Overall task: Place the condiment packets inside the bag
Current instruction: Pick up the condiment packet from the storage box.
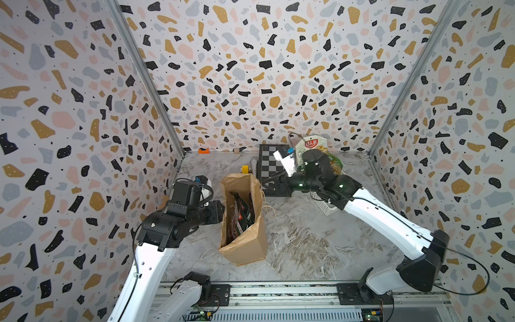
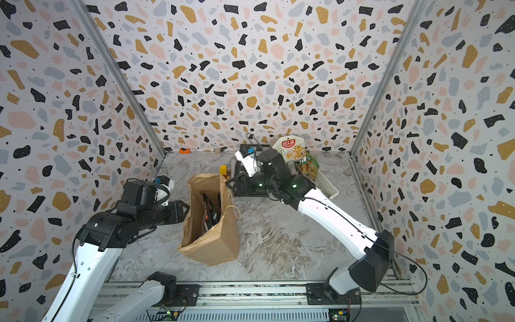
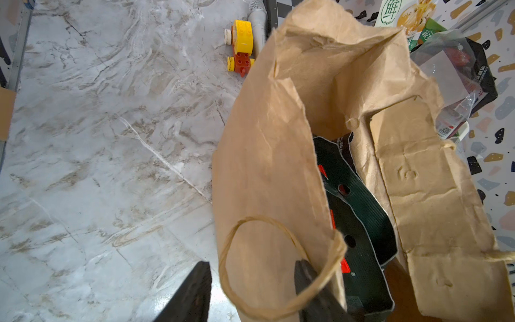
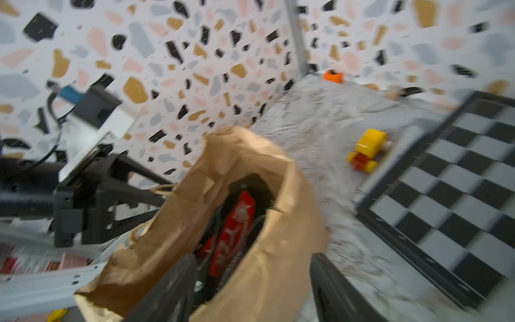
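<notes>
The brown paper bag [image 1: 245,242] [image 2: 214,242] stands open mid-table. Dark and red condiment packets [image 1: 242,214] [image 2: 211,214] lie inside it, a dark green one [image 3: 362,223] and a red one [image 4: 234,223]. More packets, cream and green [image 1: 309,145] [image 2: 289,147], stick up from the white basket [image 1: 326,206] at the back right. My left gripper [image 3: 253,263] [image 1: 221,207] is open, its jaws both outside the bag's left wall by a twine handle. My right gripper [image 4: 250,287] [image 1: 267,181] hangs open and empty over the bag's far rim.
A black-and-white chessboard [image 1: 270,161] lies behind the bag, under my right arm. A yellow and red toy car [image 1: 245,169] [image 3: 241,41] sits just past the bag's far end. A small orange object [image 1: 204,150] rests against the back wall.
</notes>
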Robot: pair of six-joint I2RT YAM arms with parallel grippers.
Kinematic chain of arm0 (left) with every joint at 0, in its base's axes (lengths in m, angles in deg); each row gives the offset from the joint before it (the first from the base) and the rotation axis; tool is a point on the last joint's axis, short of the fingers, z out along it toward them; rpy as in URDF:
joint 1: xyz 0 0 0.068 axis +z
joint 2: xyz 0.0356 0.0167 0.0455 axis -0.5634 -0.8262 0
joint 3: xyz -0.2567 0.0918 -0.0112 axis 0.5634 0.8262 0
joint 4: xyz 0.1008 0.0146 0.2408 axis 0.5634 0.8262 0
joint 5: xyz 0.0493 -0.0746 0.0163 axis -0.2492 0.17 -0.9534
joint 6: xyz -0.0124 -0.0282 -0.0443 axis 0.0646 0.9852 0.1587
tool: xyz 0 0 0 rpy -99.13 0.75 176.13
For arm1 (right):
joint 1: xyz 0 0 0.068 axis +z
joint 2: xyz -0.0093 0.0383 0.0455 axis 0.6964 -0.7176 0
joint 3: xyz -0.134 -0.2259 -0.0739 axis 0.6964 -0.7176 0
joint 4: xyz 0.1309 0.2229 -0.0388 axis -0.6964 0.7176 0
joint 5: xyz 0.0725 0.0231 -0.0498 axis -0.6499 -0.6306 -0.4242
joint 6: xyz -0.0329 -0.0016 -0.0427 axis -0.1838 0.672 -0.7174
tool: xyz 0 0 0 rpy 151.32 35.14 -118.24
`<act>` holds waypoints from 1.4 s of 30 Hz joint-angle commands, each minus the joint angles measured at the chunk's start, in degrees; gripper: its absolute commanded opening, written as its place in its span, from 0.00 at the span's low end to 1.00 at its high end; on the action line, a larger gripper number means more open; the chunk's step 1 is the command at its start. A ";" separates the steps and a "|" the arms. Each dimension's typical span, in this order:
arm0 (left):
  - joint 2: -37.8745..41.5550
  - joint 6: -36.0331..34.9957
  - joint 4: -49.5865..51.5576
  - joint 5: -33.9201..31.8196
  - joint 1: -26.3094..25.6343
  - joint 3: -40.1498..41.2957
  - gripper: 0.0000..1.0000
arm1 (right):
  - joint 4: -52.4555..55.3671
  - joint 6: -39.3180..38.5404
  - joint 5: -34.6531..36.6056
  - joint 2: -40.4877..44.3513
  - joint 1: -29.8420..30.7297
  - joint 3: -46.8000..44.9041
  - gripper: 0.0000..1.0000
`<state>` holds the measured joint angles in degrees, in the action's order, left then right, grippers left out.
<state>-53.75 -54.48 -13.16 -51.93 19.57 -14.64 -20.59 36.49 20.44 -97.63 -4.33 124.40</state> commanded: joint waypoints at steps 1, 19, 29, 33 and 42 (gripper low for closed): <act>0.84 -2.28 2.26 1.59 0.22 -2.66 0.53 | 9.91 -5.61 12.01 5.02 -11.70 -4.14 0.76; 1.53 -4.27 2.48 -0.08 0.22 1.37 0.59 | 8.65 -15.39 25.83 -1.41 -28.55 -15.54 0.68; -0.50 -2.85 -0.77 1.34 0.22 1.83 0.57 | -2.95 -20.41 18.14 12.39 -28.55 -31.85 0.61; -0.95 -2.49 -1.62 2.04 0.22 2.13 0.56 | -6.28 -23.67 17.82 12.50 -28.56 -36.74 0.61; -1.02 -2.04 -1.64 2.44 0.22 2.08 0.51 | -11.82 -32.14 24.23 -4.49 -28.53 -27.38 0.53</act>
<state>-54.93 -56.80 -12.85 -50.18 19.57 -12.65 -28.11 8.62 41.90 -100.84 -32.78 92.58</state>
